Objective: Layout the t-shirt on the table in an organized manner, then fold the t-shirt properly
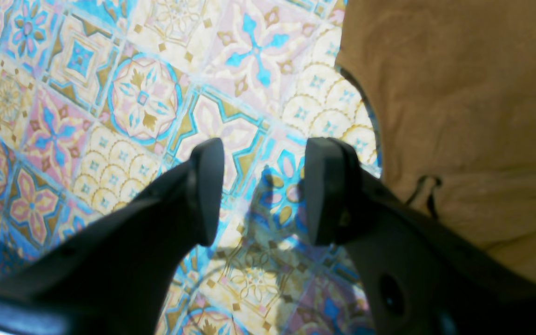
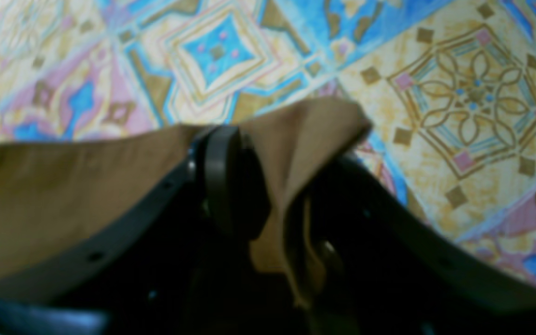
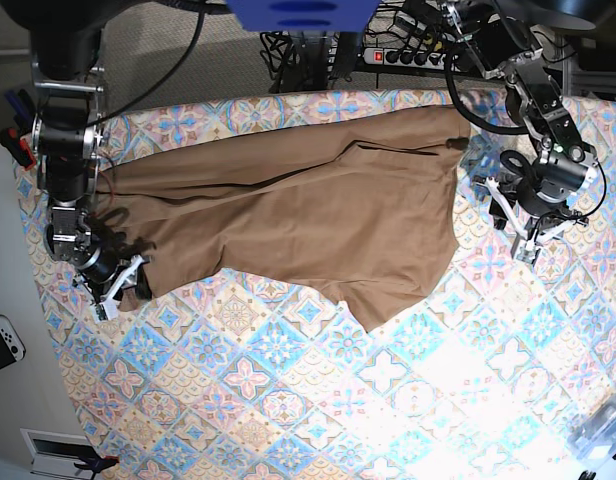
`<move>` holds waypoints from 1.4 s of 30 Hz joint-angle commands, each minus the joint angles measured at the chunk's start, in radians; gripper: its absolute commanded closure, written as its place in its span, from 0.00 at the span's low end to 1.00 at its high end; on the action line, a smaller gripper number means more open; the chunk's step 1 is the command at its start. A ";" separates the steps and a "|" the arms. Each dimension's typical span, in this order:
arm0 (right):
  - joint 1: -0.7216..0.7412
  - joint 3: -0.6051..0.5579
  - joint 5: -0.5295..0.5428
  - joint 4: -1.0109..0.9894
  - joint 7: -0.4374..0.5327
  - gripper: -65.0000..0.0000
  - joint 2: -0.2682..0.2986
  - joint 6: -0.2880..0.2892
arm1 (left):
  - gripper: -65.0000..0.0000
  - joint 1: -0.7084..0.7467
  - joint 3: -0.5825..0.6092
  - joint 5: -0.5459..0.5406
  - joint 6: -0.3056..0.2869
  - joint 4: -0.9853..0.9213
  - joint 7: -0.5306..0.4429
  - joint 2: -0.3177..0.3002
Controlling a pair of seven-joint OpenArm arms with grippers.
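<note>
T-shirt (image 3: 308, 215) spread across upper middle of worktop (image 3: 318, 400). Right gripper (image 3: 123, 285), left of frame, jaws part open around shirt edge. Left gripper (image 3: 523, 225), right of frame, jaws apart, empty, beside shirt.

T-shirt (image 3: 308, 205) spread on table (image 3: 288, 400), between both arms.

The right wrist picture is blurry. The shirt (image 2: 63, 195) runs off its left edge, and the gripper (image 2: 268, 204) hides some cloth.
</note>
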 commanded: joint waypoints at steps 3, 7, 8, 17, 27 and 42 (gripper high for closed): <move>-0.018 -0.007 -0.096 -0.013 -0.139 0.67 0.004 0.012 | 0.60 -0.023 -0.002 -0.004 0.003 0.017 -0.017 -0.011; -0.018 -0.007 -0.096 -0.011 -0.139 0.67 0.004 0.012 | 0.60 -0.070 0.003 0.016 0.003 -0.017 -0.017 -0.011; -0.018 -0.007 -0.096 -0.011 -0.139 0.67 0.004 0.012 | 0.59 -0.092 0.003 0.033 0.003 -0.031 -0.017 -0.011; -0.018 -0.006 -0.095 -0.011 -0.139 0.67 0.004 0.012 | 0.60 -0.357 0.319 0.203 0.003 -0.280 -0.069 -0.078; -0.018 -0.004 -0.095 -0.011 -0.140 0.67 0.004 0.012 | 0.60 -0.483 0.416 0.395 0.003 -0.708 -0.566 -0.049; -0.021 0.088 -0.101 -0.010 -0.205 0.67 0.005 0.012 | 0.59 -0.739 0.362 0.398 0.003 -1.387 -0.856 -0.045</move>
